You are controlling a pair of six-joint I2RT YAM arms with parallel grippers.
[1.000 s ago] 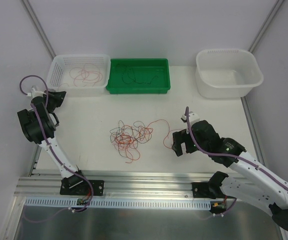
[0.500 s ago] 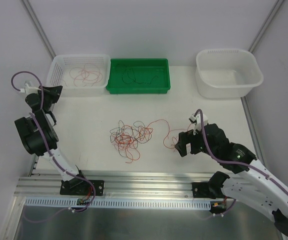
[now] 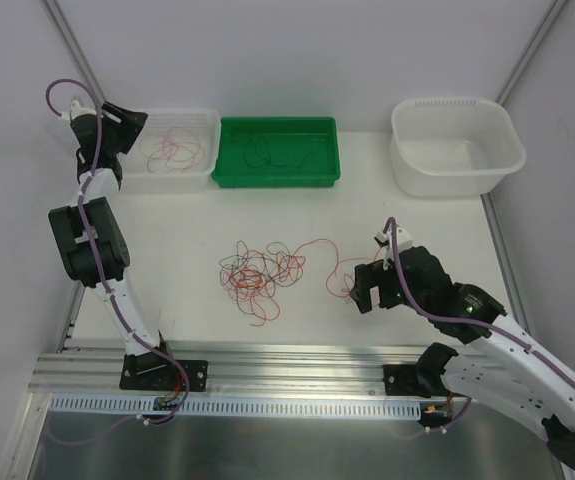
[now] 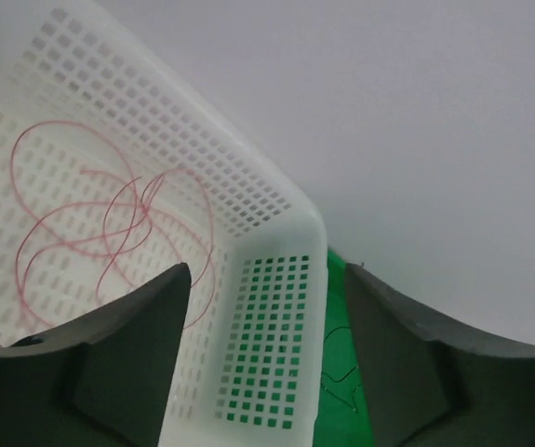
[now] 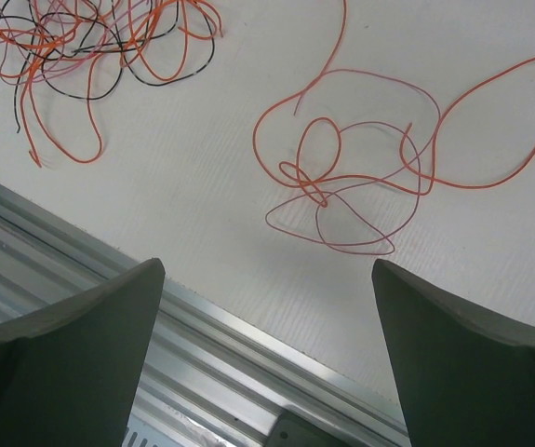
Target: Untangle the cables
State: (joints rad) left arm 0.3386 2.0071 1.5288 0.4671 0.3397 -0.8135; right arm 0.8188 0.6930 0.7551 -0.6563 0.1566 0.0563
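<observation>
A fist-sized tangle of orange-red, pinkish and black cables (image 3: 260,272) lies mid-table, and shows at the top left of the right wrist view (image 5: 90,37). To its right trail loose orange and pink loops (image 3: 332,262) (image 5: 360,177). My right gripper (image 3: 367,290) (image 5: 267,263) hovers open just near of these loops, holding nothing. Pinkish cables (image 3: 172,150) (image 4: 109,214) lie in the white perforated basket (image 3: 207,170) (image 4: 276,279). Dark cables (image 3: 277,150) lie in the green tray (image 3: 225,178) (image 4: 337,410). My left gripper (image 3: 127,125) (image 4: 267,270) hangs open over the basket's left end with nothing between its fingers.
A white tub (image 3: 457,145) stands at the back right. An aluminium rail (image 3: 287,375) (image 5: 202,317) runs along the near table edge, close below my right gripper. Grey walls close in the back and both sides.
My left arm has swung up and back, from in front of the basket's left corner to above its left end. My right gripper has barely moved.
</observation>
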